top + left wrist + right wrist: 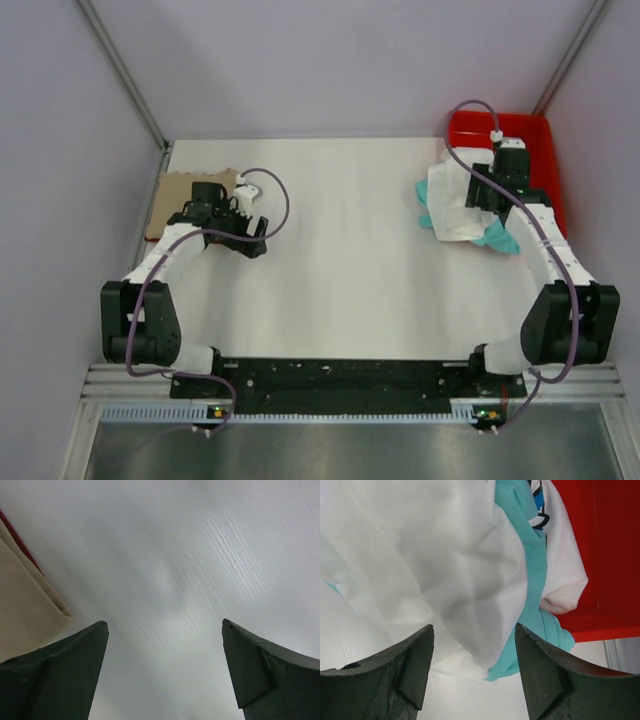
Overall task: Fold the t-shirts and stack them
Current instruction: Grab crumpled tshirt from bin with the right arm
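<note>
Both apart; right hand [474, 630] over crumpled white t-shirt [420, 555], teal t-shirt [535, 580]; left hand [165, 623] beside folded tan t-shirt [25, 605]

Robot lab test cell, plain pale panel walls [330, 60] closing in beyond the fingers [60, 675], white table [340, 280] under them, aluminium frame rail [340, 398] and black mounting bar [340, 374] behind them

Pale lilac walls [330, 60] enclose a white surface [340, 280]. Grey metal struts [122, 72] rise at its far corners. Light is soft and even.
</note>
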`<state>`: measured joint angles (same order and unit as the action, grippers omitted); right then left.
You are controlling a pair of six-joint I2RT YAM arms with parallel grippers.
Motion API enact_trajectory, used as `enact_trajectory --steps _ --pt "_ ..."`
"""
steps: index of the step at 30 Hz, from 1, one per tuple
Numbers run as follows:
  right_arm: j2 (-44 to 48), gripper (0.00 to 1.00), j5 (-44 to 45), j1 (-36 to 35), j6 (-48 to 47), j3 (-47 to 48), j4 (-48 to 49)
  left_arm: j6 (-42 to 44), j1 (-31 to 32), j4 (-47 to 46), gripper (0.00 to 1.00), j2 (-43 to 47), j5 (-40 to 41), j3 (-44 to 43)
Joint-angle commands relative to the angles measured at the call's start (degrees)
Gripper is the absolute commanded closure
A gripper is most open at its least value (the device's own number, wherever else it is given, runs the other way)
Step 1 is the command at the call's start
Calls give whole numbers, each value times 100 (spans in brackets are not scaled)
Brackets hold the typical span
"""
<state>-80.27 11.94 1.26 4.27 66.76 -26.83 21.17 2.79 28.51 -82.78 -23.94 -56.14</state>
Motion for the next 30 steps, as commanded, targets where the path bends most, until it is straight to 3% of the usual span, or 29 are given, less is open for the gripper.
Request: enact_trajectory --steps 1,5,6,8,10,11,18,23,27,30 --pt "-366 35 -280 -20 118 47 196 80 11 32 1 113 -163 -117" --pt "-673 42 44 -20 4 205 204 72 11 40 1 148 -198 -125" --pt "-744 48 106 -20 -40 284 204 80 11 32 1 148 -207 -125" --pt "-876 62 185 -12 -93 425 187 80 11 32 1 140 -198 -125" --pt "-868 96 430 -12 -76 591 152 89 11 40 1 140 -172 -125" --pt "-815 100 649 -11 -41 679 143 89 11 49 1 148 -172 -125" --pt "-157 100 1486 138 -242 2277 -129 89 11 40 1 166 -190 -160" --pt "3 100 1259 322 -260 4209 -16 72 11 76 1 157 -190 -204" --pt "195 100 -959 393 -226 5187 1159 -7 11 49 1 157 -67 -239" --pt "284 100 -2604 367 571 5530 2600 -51 3 14 1 157 126 -283"
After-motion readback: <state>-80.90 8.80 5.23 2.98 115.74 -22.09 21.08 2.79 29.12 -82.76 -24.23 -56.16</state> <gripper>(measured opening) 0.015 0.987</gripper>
